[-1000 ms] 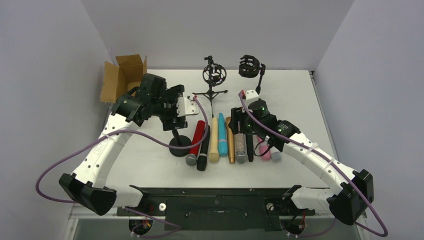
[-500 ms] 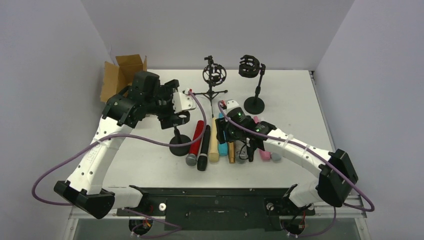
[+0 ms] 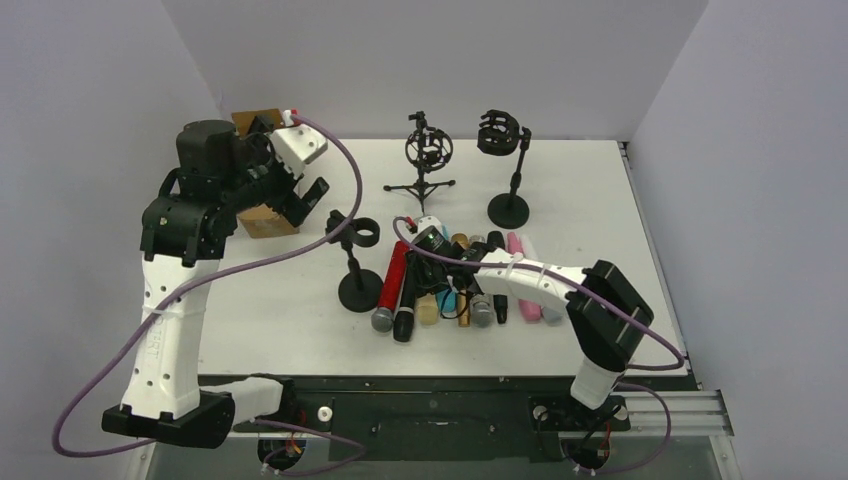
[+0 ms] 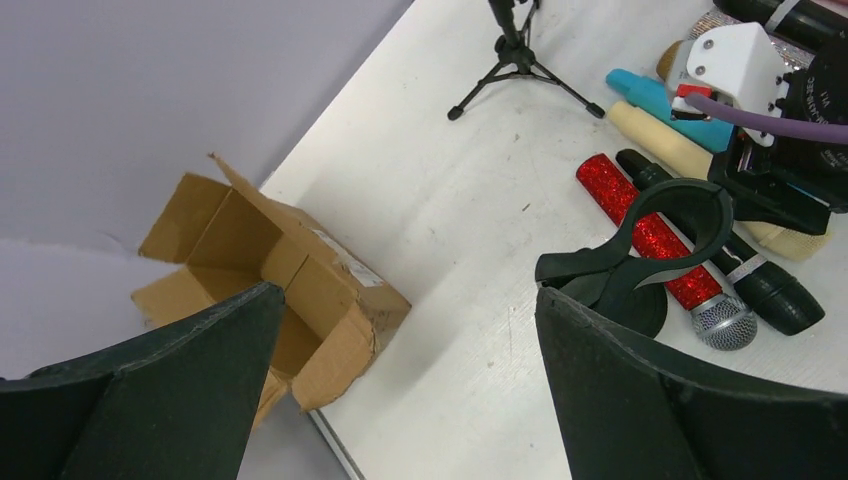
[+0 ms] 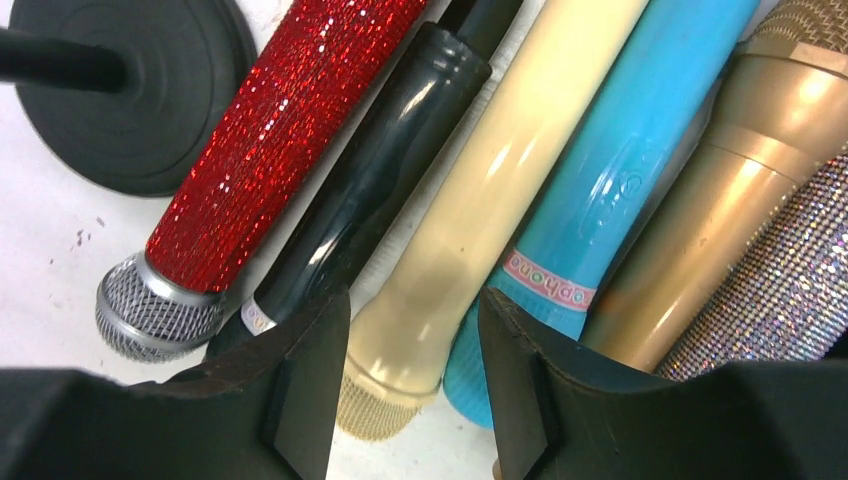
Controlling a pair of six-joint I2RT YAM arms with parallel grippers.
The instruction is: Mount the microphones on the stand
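Overhead view of a white surface with 2 robot arms. A row of microphones lies side by side at its middle, just right of a clip stand.

The right end effector hangs low over the row, partly open, its fingers straddling the cream microphone. This microphone is packed between a black one and a teal one. The left end effector is raised near a cardboard box, spread wide and holding nothing.

The barrels look stiff, glossy and round (likely light, slippery and prone to rolling). Mid-barrel seems the best place to grip, though the neighbours leave little room for fingers.

From above, the right arm covers the middles of most microphones. The wrist view cuts off their far ends. Whether the fingers touch the cream barrel cannot be told.
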